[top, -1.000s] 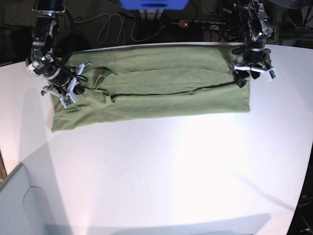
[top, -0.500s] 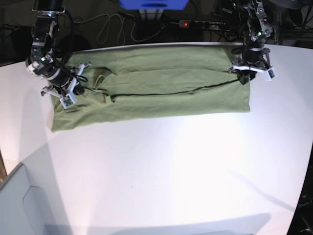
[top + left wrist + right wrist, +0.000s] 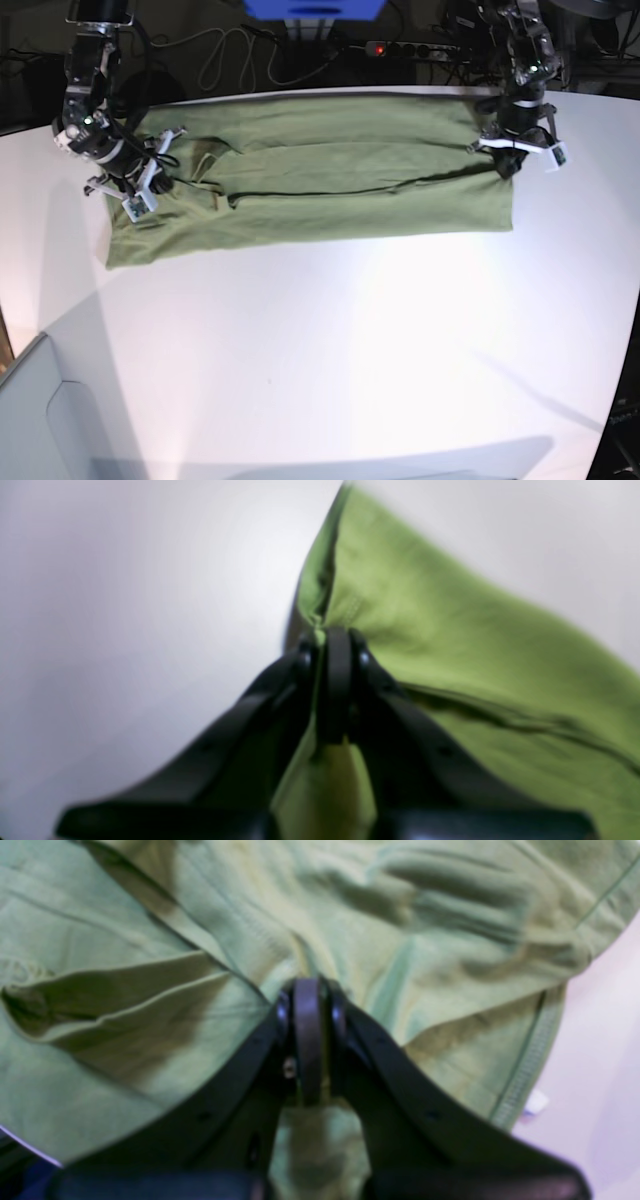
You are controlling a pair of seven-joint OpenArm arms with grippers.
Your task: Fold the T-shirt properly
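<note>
1. The jaws of the left gripper [image 3: 334,645] are pressed tight together, and a small pinch of green cloth is held between them. No gap can be seen between the black fingers [image 3: 338,680].
2. The jaws of the right gripper [image 3: 307,1000] are squeezed tight too, and a bit of pale green cloth is caught between them. The wrist pictures are blurry, so how many layers are pinched cannot be told.
3. The cloth is the plain olive-green short-sleeved T-shirt of thin soft fabric [image 3: 320,180]. It is held at its two short ends, one end by each gripper. It looks as if it is gripped this way so that one end can be held still while the left gripper lifts and moves the other, and the next fold can be kept straight.
4. In the base view, the left gripper [image 3: 513,150] is seen at the shirt's right end, close to the edge by the bare table. The right gripper [image 3: 140,180] is seen at the shirt's left end, well apart from the other.
5. The shirt is laid out as a long band across the far part of the wide white flat table [image 3: 350,350]. A long crease is seen along its middle, where one part seems to be folded over another.
6. Near the right gripper, the cloth is bunched into soft ridges and folds. Near the left gripper, it is pulled up into a little peak.
</note>
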